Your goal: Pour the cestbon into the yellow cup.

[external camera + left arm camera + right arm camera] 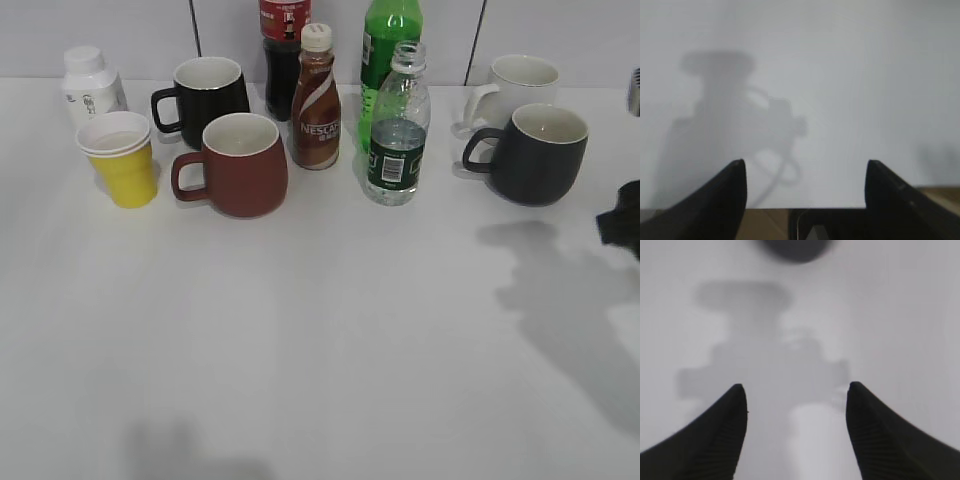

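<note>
The cestbon (398, 130), a clear ribbed bottle with a dark green label and no cap, stands upright at the back middle of the white table. The yellow cup (122, 160) stands at the back left, in front of a white jar. My right gripper (797, 390) is open and empty over bare table; only a dark part of that arm (625, 218) shows at the right edge of the exterior view. My left gripper (805, 167) is open and empty over bare table and is out of the exterior view.
A dark red mug (238, 165) and a black mug (208, 92) stand between cup and bottle. A brown Nescafe bottle (316, 100), a green soda bottle (388, 40) and a cola bottle (283, 45) stand behind. A dark mug (538, 155) and a white mug (518, 85) stand right.
</note>
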Action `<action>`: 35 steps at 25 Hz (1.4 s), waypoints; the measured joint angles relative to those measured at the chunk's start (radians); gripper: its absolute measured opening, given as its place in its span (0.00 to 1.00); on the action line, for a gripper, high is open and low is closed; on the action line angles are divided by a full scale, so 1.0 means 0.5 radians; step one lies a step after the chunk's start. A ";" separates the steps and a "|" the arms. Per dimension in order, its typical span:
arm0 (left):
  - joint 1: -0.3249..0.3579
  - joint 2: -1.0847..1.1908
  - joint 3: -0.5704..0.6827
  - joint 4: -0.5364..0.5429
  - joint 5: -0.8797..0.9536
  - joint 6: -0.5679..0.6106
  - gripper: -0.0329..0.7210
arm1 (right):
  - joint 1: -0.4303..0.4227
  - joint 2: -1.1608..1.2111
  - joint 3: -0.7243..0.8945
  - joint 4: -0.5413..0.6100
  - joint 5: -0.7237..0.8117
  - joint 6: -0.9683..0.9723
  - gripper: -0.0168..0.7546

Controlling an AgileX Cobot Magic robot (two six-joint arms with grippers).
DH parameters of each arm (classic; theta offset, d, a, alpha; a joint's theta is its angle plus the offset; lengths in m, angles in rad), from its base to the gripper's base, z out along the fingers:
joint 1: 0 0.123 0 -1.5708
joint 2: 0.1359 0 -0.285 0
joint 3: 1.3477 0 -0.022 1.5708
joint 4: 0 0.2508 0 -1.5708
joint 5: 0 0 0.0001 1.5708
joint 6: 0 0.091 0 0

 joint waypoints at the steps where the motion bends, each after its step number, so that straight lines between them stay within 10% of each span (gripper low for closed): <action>1: 0.000 -0.009 0.000 -0.087 0.000 0.114 0.78 | 0.029 -0.047 0.000 0.197 0.016 -0.220 0.63; 5: 0.000 -0.096 0.000 -0.299 0.000 0.355 0.78 | 0.147 -0.270 -0.005 0.738 0.296 -0.693 0.63; 13: 0.000 -0.594 0.164 -0.275 0.000 0.551 0.78 | 0.187 -1.106 0.097 1.015 0.842 -0.954 0.63; 24: 0.000 -0.985 0.425 -0.186 -0.047 0.577 0.77 | 0.187 -2.316 0.234 1.013 1.329 -0.992 0.63; 35: 0.000 -0.991 0.519 -0.193 -0.293 0.600 0.77 | 0.190 -2.521 0.356 0.982 1.104 -1.094 0.63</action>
